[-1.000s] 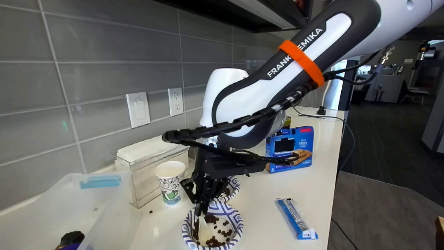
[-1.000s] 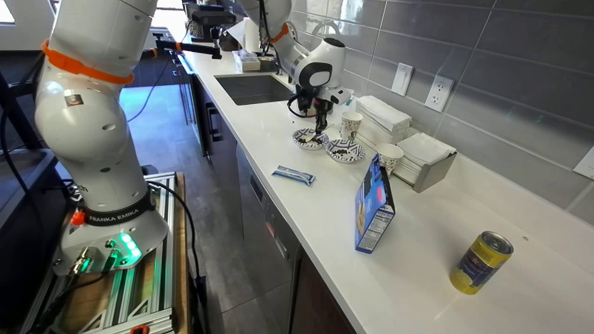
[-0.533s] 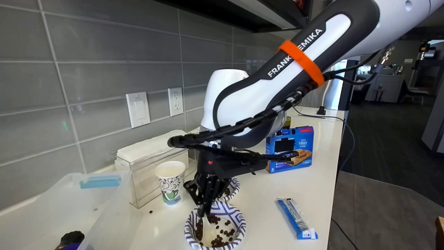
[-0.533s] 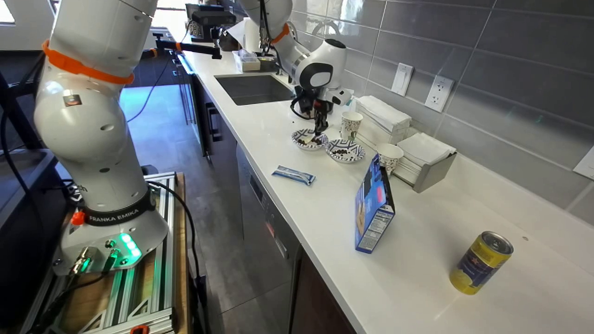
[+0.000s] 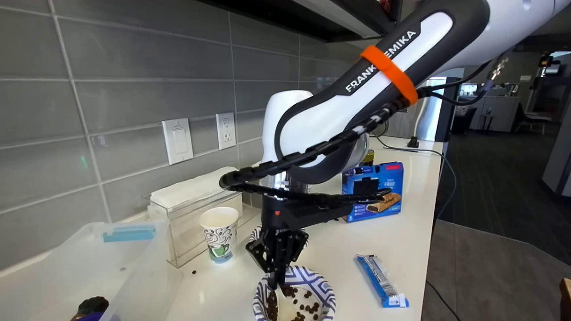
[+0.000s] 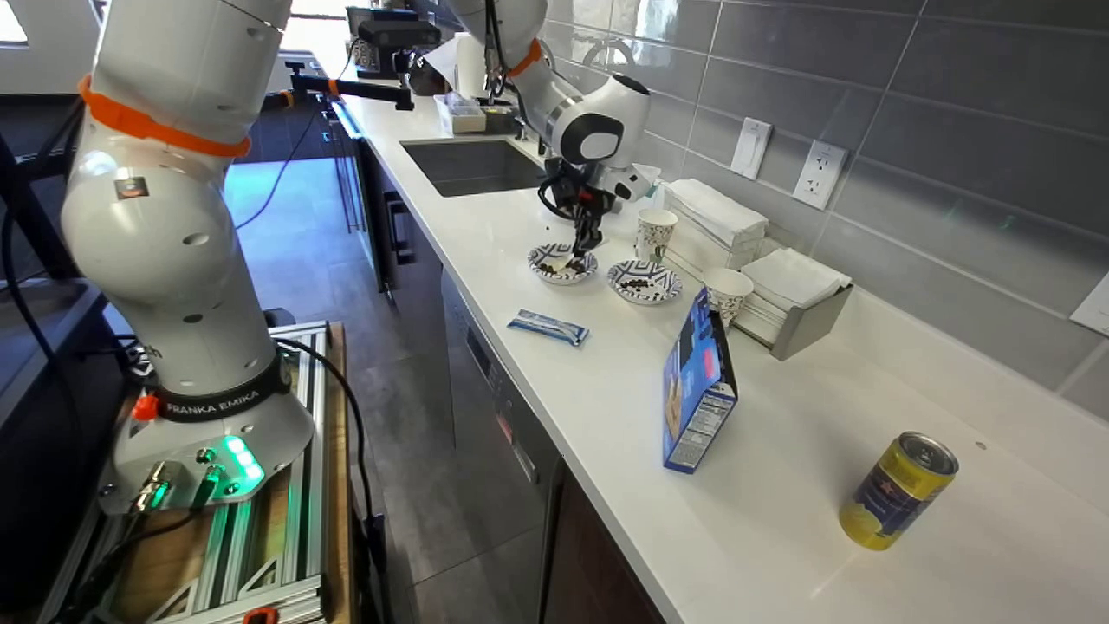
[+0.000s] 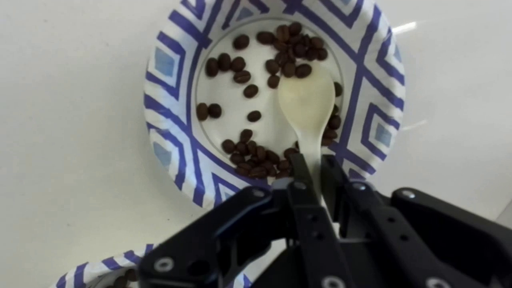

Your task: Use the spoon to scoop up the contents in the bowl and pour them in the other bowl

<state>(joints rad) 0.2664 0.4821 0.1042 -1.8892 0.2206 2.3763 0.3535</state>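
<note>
Cream-white, the spoon (image 7: 308, 102) is pinched tight in my claw (image 7: 313, 160), head among beans (image 7: 299, 50) in the bowl (image 7: 372, 96) at the wrist view's upper centre, where shoving too hard could skid the bowl.

Blue box (image 6: 696, 390) stands on the desk (image 6: 762, 503). Yellow can (image 6: 898, 491): well apart from box. Packet (image 6: 548, 328): flat, apart from box. Paper cup (image 6: 727, 288): near box.

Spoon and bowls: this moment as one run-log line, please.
gripper: closed on spoon | head: inside bowl, brown beans at tip | other bowl: apart, also holding beans
</note>
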